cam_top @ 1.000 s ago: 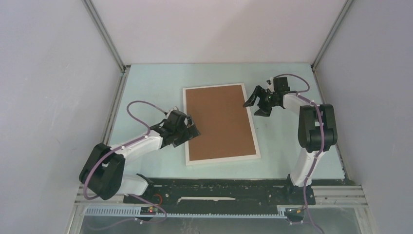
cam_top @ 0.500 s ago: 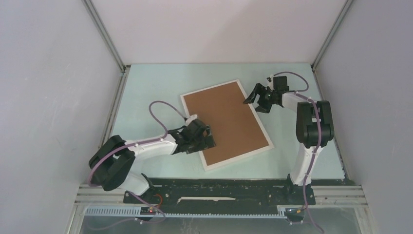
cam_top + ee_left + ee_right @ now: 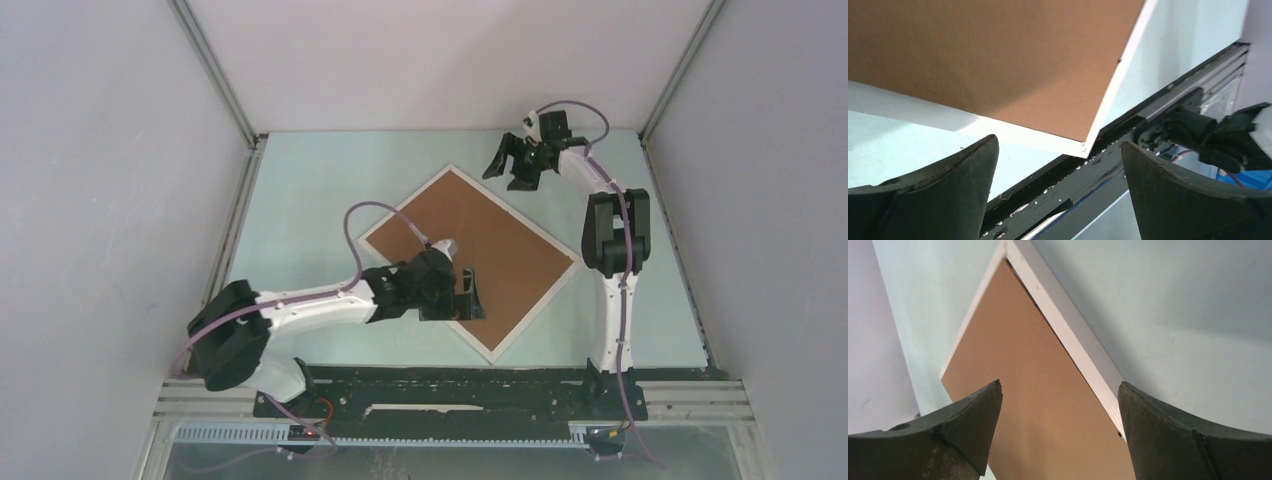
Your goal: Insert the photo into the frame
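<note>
I count two arms of mine: the left arm (image 3: 300,305) at the lower left of the overhead view and the right arm (image 3: 615,240) at its right. Each ends in one gripper, so two: the left gripper (image 3: 1058,144) and the right gripper (image 3: 1059,384). Each gripper has two dark fingers (image 3: 948,190), four in all, one pair at the bottom corners of each wrist view. Each arm has one purple cable (image 3: 347,230), making two. There is one pale table (image 3: 310,190). On it is one white frame (image 3: 1059,315), with all four corners showing from above, and one brown backing board (image 3: 465,240) inside it.
</note>
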